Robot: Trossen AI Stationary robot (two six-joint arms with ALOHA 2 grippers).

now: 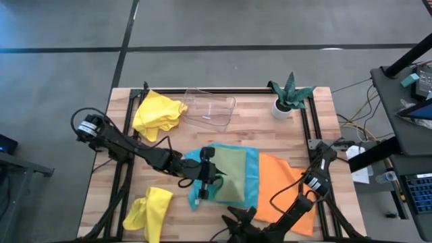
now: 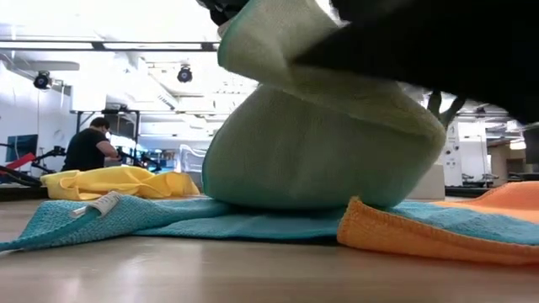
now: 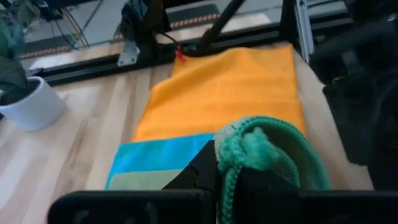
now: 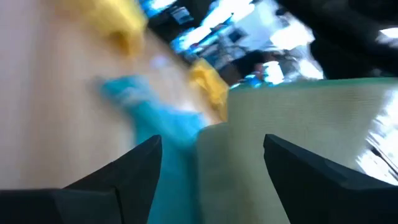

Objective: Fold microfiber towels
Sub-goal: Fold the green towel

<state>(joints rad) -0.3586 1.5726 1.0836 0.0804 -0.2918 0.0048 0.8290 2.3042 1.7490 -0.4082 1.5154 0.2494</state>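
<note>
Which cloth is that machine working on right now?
Look at the middle of the wooden table, at the overlapping stack of cloths. It is the sage green towel lying on the turquoise towel, beside the orange towel, the only one pinched by the left tool.

One towel lies on a second towel, whose right edge overlaps a third. Two more towels sit left: one beside the tray, one at the near edge.

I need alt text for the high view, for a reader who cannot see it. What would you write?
Seen from above, the left gripper, shut on the sage green microfiber towel, holds it over the turquoise blue towel, beside the orange towel. The open right gripper waits at the wooden table's near edge; two yellow towels lie left.
</note>
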